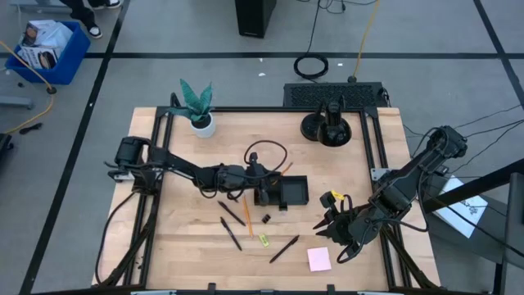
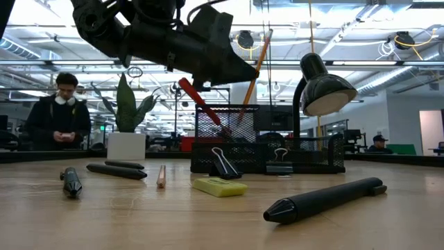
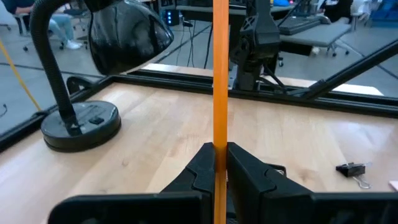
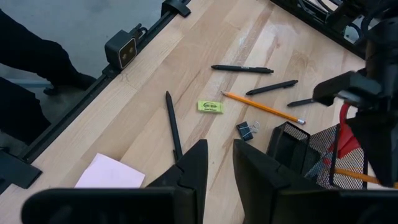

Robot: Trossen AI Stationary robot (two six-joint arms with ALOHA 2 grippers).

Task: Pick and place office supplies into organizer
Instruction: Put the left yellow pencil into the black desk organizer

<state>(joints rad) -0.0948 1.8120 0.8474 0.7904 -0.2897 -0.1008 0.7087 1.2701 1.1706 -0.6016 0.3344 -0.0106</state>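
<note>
My left gripper (image 1: pixel 264 174) reaches in from the table's left and is shut on an orange pencil (image 2: pixel 258 66) over the black mesh organizer (image 1: pixel 282 192). Red-handled scissors (image 2: pixel 200 101) stand in the organizer. On the table in front of it lie another pencil (image 1: pixel 247 215), black pens (image 1: pixel 232 233) (image 1: pixel 284 248), a black clip (image 1: pixel 266 219), a yellow-green piece (image 1: pixel 264 239) and a pink sticky-note pad (image 1: pixel 319 259). My right gripper (image 1: pixel 332 233) hovers above the table's near right part, open, with nothing between its fingers (image 4: pixel 193 165). My left gripper pinches the pencil's shaft (image 3: pixel 219 140) between its two fingers, about midway along it. The fingers come nearly level from the table's left and lie across the pencil. The pencil stands steeply, slightly tilted; its lower part (image 2: pixel 243 114) reaches down behind the organizer's mesh wall.
A black desk lamp (image 1: pixel 327 127) stands at the far right behind the organizer, and a green plant in a white pot (image 1: pixel 198 111) at the far left. A person (image 2: pixel 61 104) stands beyond the table's far edge. Bare wood lies at the near left.
</note>
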